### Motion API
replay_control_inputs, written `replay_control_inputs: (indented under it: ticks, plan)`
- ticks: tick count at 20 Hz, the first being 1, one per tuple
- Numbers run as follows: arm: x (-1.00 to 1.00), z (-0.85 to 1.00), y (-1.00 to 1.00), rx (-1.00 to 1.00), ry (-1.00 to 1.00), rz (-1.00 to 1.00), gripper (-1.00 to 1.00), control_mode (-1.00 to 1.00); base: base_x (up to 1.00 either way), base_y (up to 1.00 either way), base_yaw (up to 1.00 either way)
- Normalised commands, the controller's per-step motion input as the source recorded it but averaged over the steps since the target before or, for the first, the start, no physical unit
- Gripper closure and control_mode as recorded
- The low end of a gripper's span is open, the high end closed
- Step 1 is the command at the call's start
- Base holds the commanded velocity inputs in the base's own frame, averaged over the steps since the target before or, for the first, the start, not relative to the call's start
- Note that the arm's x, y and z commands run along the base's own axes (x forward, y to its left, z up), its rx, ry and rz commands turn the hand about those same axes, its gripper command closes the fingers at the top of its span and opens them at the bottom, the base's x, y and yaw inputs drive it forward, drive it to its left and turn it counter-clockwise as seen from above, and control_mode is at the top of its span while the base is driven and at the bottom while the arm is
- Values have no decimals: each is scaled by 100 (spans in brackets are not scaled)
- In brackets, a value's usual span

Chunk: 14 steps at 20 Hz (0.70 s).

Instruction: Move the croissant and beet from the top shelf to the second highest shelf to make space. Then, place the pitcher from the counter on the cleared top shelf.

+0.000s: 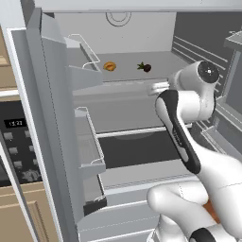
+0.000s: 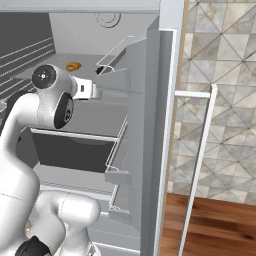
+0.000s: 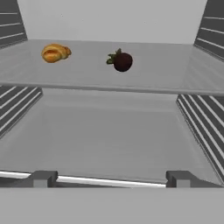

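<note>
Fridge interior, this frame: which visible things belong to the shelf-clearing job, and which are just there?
Job:
croissant, on the top shelf
beet, on the same shelf, right of the croissant in the hand view
second highest shelf, bare
gripper, open, holding nothing

Bystanders:
door bins
oven panel
tiled wall
</note>
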Motion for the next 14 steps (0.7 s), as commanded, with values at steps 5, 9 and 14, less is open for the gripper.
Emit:
replay_control_inputs:
  ticks: [5,9,14]
  plan:
    - [4,54,0,5,-9,0,-100,-100,0,0,0]
    - [35,31,-1,7,0,0,-100,-100,0,0,0]
    - [51,27,0,1,7,0,-100,-100,0,0,0]
